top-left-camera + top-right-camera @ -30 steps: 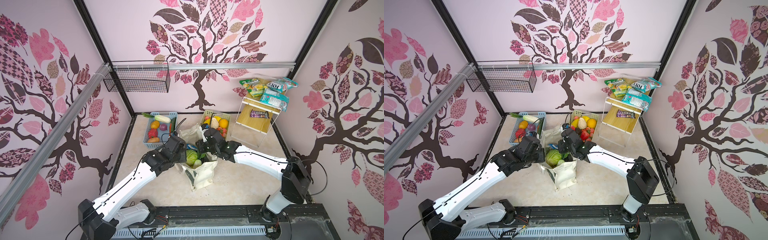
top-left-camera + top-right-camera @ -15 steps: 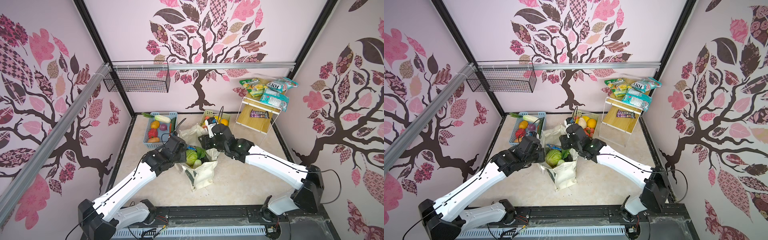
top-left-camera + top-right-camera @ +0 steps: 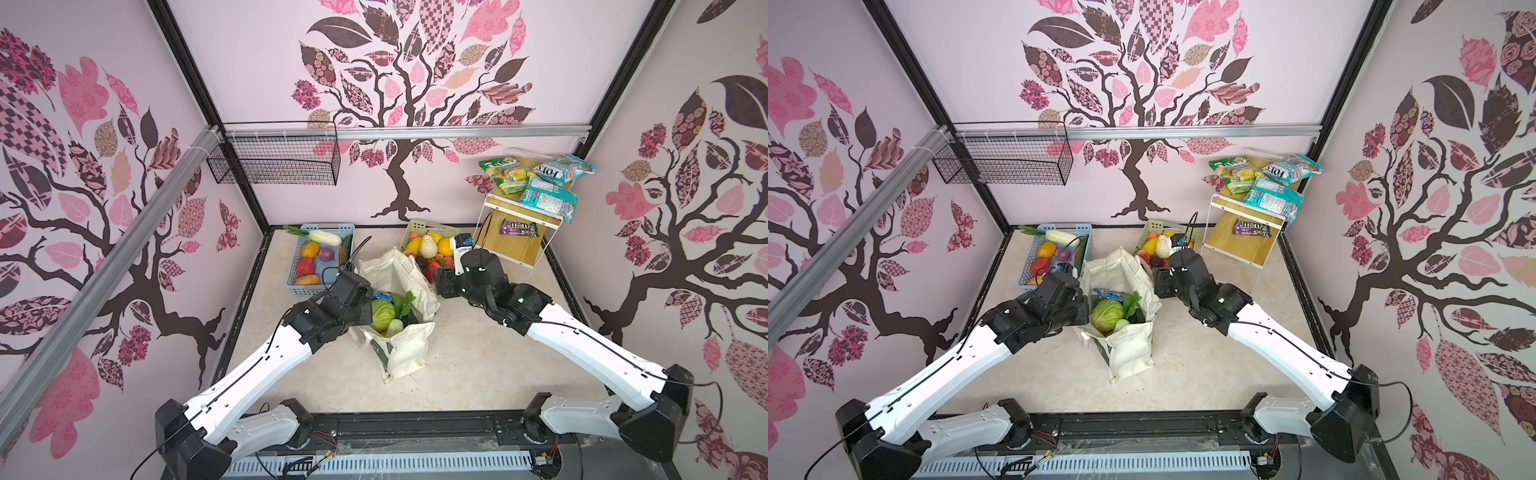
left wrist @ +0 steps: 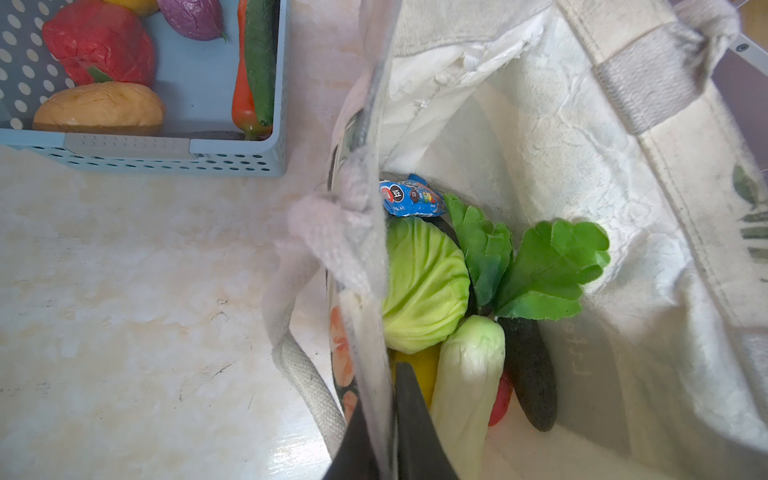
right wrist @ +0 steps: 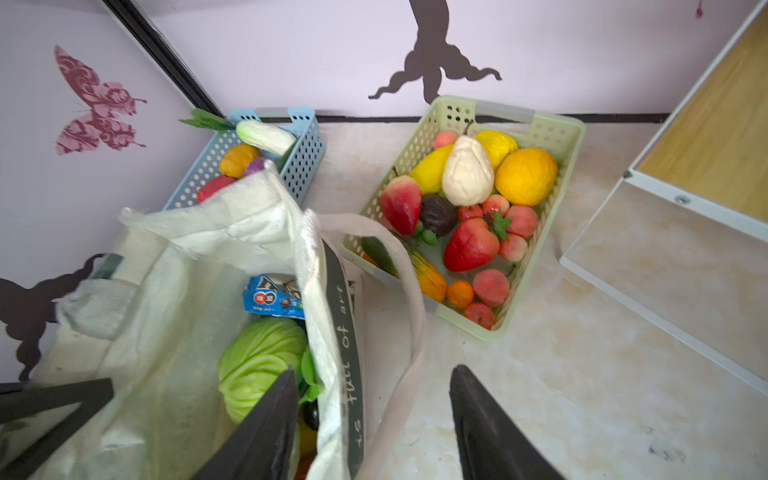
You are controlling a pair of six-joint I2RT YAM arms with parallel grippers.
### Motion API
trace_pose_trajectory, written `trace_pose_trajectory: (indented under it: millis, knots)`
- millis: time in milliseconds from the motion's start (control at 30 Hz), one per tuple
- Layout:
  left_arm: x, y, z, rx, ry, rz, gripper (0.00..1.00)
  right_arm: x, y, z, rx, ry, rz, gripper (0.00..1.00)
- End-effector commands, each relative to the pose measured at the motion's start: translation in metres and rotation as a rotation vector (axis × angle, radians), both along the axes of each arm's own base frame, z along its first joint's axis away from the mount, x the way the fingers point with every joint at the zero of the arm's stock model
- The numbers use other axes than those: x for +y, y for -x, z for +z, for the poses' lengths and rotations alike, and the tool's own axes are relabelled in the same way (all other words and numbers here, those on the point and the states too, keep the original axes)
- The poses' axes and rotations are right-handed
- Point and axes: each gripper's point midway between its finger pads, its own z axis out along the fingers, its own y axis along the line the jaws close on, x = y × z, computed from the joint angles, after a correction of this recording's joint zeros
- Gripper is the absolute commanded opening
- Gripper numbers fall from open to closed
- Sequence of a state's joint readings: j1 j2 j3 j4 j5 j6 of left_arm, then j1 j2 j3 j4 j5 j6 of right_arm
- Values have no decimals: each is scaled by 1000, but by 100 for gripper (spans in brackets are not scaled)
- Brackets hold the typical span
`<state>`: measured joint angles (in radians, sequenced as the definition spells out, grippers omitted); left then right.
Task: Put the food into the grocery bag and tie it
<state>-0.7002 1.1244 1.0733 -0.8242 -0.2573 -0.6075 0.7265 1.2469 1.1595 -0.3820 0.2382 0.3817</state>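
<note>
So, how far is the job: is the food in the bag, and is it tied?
Done: cabbage, radish and blue M&M's packet lie in the grocery bag. In hand: the left end effector is shut on one bag wall; the right end effector is open, just outside and above the opposite wall. Remaining: the handles hang untied.

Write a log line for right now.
left fingers shut on grocery bag rim | right fingers open at opposite rim | cabbage, radish inside | untied

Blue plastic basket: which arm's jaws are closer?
Left arm: its jaws pinch the cream canvas tote's rim beside the blue basket. The right arm's open jaws hover beside and above the tote's far rim.
</note>
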Motion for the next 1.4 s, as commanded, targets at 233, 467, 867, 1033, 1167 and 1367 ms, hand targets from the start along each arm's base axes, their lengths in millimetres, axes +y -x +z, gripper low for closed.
trace_pose_trajectory:
  millis: [233,467,867,1033,1167,1367]
  knots:
    - [-2,-1,5,-15,21,3,11,25,5,-21,84,-40,101,53]
    - [-4,-4,4,-19,19,3,11,38,7,-35,135,-48,151,48]
    - [-1,-5,2,-32,16,16,11,45,12,-46,162,-86,180,14]
    - [-1,-8,6,-47,17,21,11,45,14,-40,154,-112,176,3]
    - [-4,-12,9,-56,10,13,11,45,18,-34,157,-142,186,0]
    - [-9,-21,14,-73,5,7,11,42,33,-27,159,-183,189,0]
